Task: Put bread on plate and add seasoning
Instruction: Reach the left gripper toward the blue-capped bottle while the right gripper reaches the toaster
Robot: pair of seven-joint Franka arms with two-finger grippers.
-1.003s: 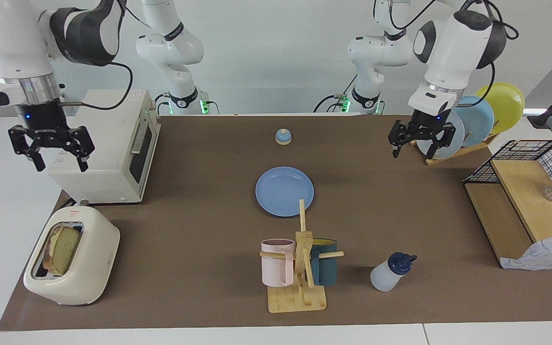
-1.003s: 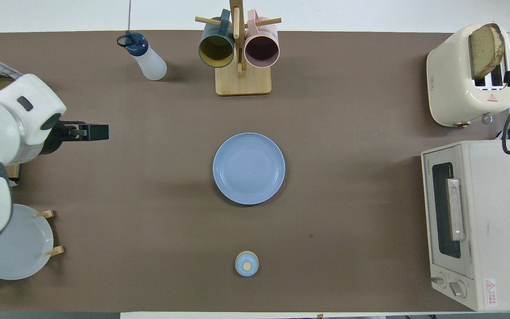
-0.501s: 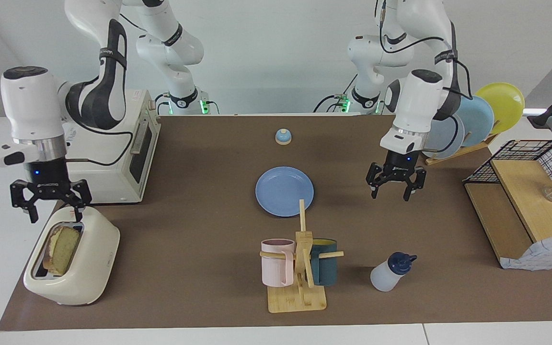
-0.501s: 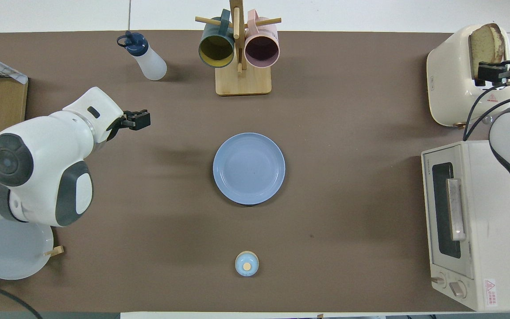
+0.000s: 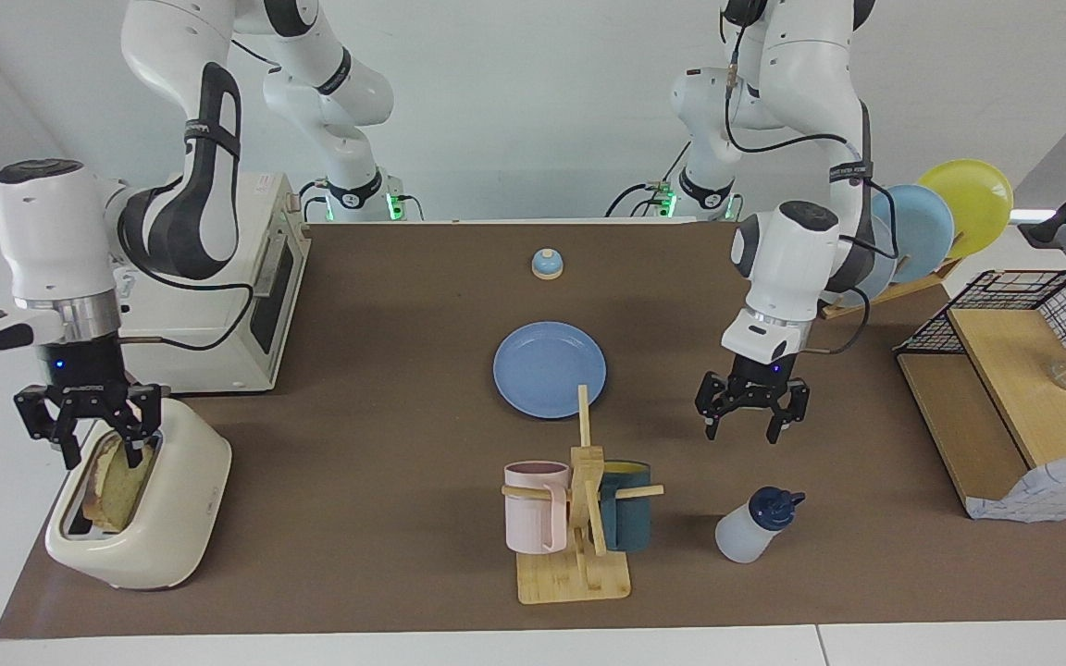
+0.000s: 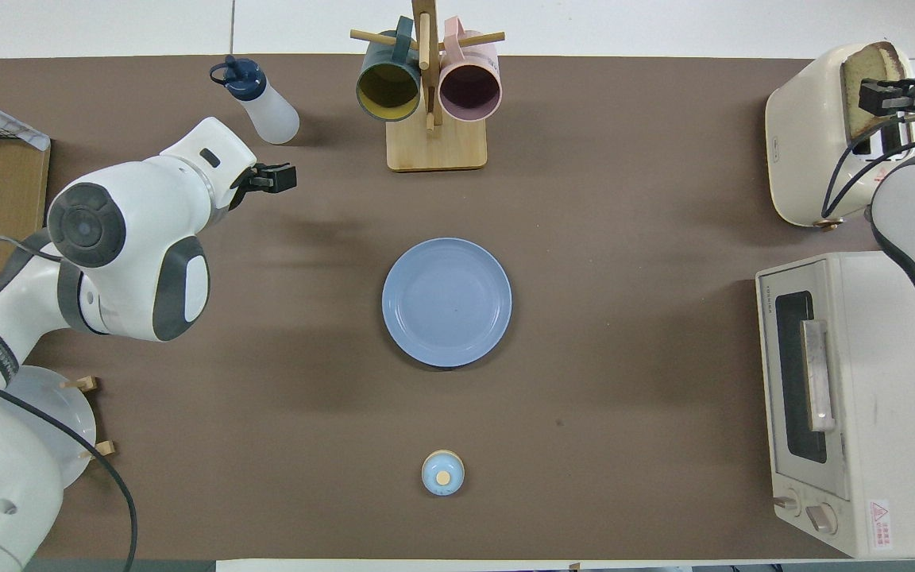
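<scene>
Your right gripper (image 5: 88,437), fingers spread, straddles the bread (image 5: 118,481) standing in the toaster (image 5: 163,518), so close and lift next, while your open left gripper (image 5: 752,418) hangs just short of the seasoning bottle (image 5: 755,525) and the plate (image 5: 550,368) sits bare beside the mug rack (image 5: 579,518).

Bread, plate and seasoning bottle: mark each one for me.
bread (image 5: 123,482), facing view, on the slice's face above the toaster slot.
plate (image 6: 446,302), overhead view, on its bare centre.
seasoning bottle (image 5: 742,536), facing view, on its white body.
</scene>
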